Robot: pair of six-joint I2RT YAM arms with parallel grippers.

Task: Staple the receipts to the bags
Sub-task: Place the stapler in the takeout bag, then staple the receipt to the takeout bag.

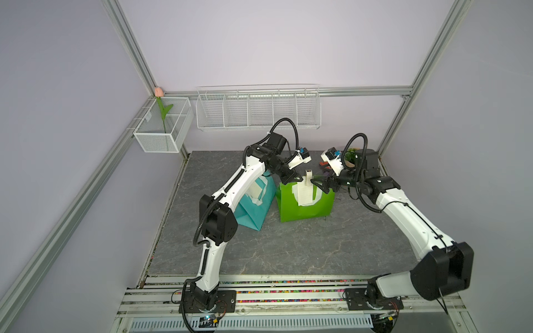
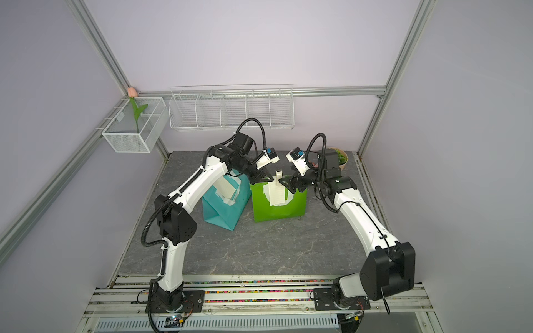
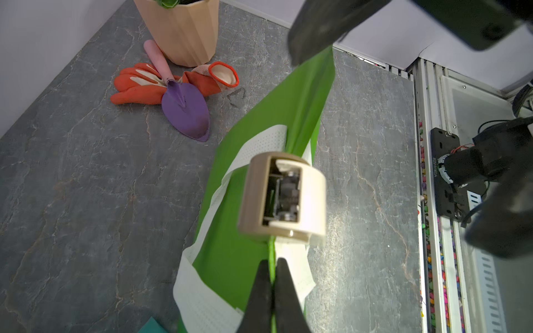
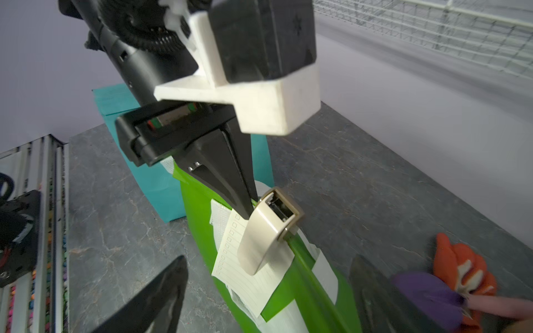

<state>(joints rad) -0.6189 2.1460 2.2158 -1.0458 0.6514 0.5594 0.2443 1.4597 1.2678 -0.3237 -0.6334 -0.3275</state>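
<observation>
Stapling step in hand on green bag point(image 1: 305, 206): beige stapler point(image 4: 268, 233) perched astride bag's top edge, mouth down over cream receipt point(image 4: 245, 271) hanging on the face toward the robot. Left gripper point(image 3: 272, 265) pinched together on green bag's rim just beside stapler, prob. w/ receipt's top edge in the pinch, steadying both. Right gripper point(image 1: 318, 185) spread wide, jaws either side of stapler, not touching it. Staple driven or not: can't tell. Teal bag point(image 1: 251, 216) just beside, partly behind left arm, w/ own receipt point(image 2: 226, 186) against its face; fastened or not, unclear.

Nxt move, as judged: close right gripper across stapler's top & base to squeeze or, if already stapled, lift stapler off w/o dragging paper. Calls for a square, centred grip, since smooth rounded shell looks apt to slip or tip off the thin rim.

Materials: bags stiff, matte, wedge-shaped, sharply creased. Handles point(image 3: 202, 302) white, perforated, strap-like, floppy. Receipt thin, ruled, w/ column of small boxes. Stapler rounded, glossy, metal works showing at open end. Desk point(image 1: 288, 250) grey, marble-veined. Behind: peach ribbed pot point(image 3: 184, 31), purple trowel point(image 3: 186, 112), orange gloves point(image 3: 135, 89).
</observation>
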